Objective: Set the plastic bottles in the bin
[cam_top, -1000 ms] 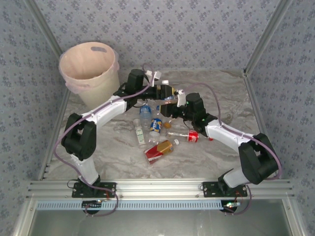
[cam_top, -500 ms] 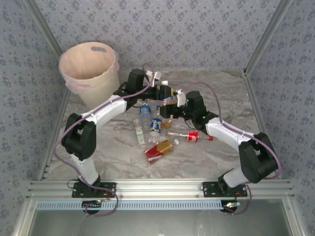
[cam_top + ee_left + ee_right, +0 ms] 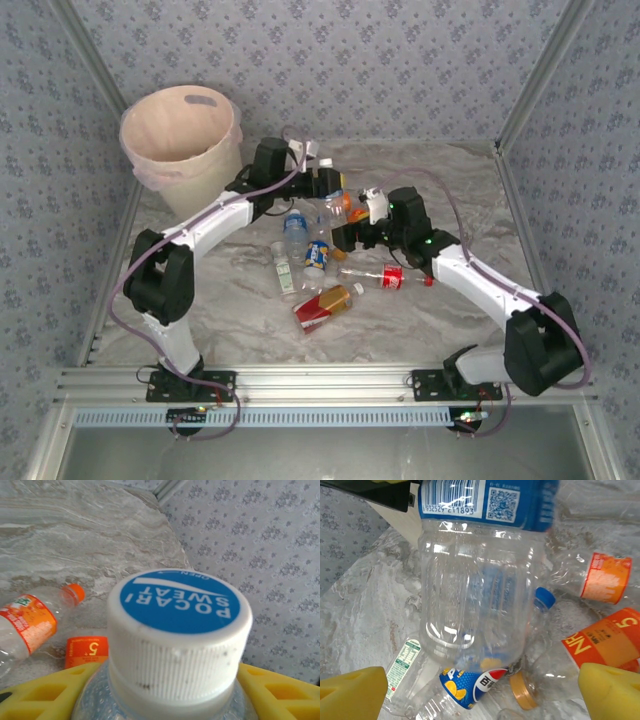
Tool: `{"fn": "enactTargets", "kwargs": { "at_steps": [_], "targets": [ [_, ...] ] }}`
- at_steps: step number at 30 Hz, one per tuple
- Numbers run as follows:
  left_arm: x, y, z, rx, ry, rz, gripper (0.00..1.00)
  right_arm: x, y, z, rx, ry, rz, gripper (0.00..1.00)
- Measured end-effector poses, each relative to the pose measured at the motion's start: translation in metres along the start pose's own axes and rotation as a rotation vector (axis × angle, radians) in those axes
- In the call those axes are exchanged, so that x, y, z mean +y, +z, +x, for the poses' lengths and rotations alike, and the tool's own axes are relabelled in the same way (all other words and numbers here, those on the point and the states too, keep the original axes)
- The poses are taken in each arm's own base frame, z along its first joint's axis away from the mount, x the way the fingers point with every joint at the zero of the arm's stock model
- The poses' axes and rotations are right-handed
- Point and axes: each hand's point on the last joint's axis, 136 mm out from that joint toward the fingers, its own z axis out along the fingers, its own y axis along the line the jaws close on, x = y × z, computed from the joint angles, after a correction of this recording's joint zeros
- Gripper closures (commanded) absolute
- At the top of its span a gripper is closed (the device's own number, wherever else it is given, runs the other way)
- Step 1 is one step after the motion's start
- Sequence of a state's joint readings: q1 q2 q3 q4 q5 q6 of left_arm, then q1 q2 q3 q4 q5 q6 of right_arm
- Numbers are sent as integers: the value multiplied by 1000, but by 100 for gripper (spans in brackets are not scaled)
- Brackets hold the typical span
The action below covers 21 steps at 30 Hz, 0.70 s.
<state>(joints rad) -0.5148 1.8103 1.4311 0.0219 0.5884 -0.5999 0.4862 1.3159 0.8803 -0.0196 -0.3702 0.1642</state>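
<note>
Marble worktop (image 3: 240,310) carries loose bottles (image 3: 322,305) at centre. My left claw (image 3: 328,188) grips the blue-capped bottle (image 3: 177,630) under its cap; my right claw (image 3: 482,690) stands open. I should carry it high to the bin (image 3: 205,190) at 10 o'clock, releasing above the rim.

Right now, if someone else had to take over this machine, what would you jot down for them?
The left gripper is shut on the neck of a Pocari Sweat bottle, held up above the pile.
The right gripper is open and empty, low over the pile, facing the held bottle.
The bin stands at the far left; no bottle is visible inside from above.
The other bottles lie loose on the table between the arms.
Done: one bottle picked up. Left: drop it in the bin, then clear the pile.
</note>
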Motion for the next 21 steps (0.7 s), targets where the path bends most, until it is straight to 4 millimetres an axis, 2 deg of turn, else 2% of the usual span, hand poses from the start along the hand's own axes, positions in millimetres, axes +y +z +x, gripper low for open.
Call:
{"fn": "enactTargets", "kwargs": {
  "at_steps": [7, 13, 18, 21],
  "targets": [
    [6, -12, -29, -72, 13, -33, 48, -14, -27, -5, -39, -65, 71, 0],
    [7, -26, -50, -127, 55, -75, 48, -30, -46, -3, -148, -85, 177, 0],
    [-6, -50, -73, -180, 115, -118, 50, -56, -55, -7, -229, -47, 291, 0],
    [-21, -76, -95, -251, 179, -148, 50, -68, -62, -16, -274, -18, 338, 0]
  ]
}}
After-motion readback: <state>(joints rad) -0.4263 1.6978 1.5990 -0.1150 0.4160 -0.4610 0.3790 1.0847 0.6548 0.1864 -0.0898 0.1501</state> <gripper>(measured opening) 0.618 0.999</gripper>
